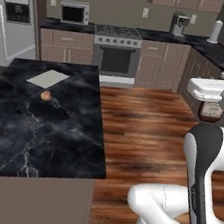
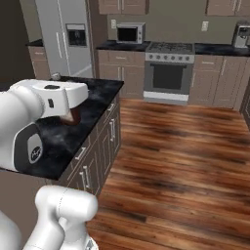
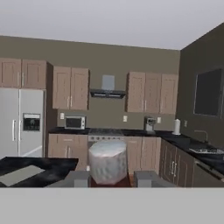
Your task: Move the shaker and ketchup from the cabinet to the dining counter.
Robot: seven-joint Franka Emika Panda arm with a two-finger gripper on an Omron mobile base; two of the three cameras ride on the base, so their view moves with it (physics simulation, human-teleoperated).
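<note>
Now | dining counter (image 1: 41, 124) at left, ketchup not yet on it | ketchup (image 1: 211, 113) aloft, well right of counter | gripper (image 3: 112, 178) jaws pinching ketchup body | prob. light, stiff, slick plastic; grip mid-body on label, keep upright, don't squeeze hard

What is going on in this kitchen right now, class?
A white robot arm carries a bottle with a pale cap, pinched in its gripper above the wooden floor. Its dark reddish body suggests the ketchup. The black marble island beside the robot has a pale sheet and a small round thing on it.
</note>
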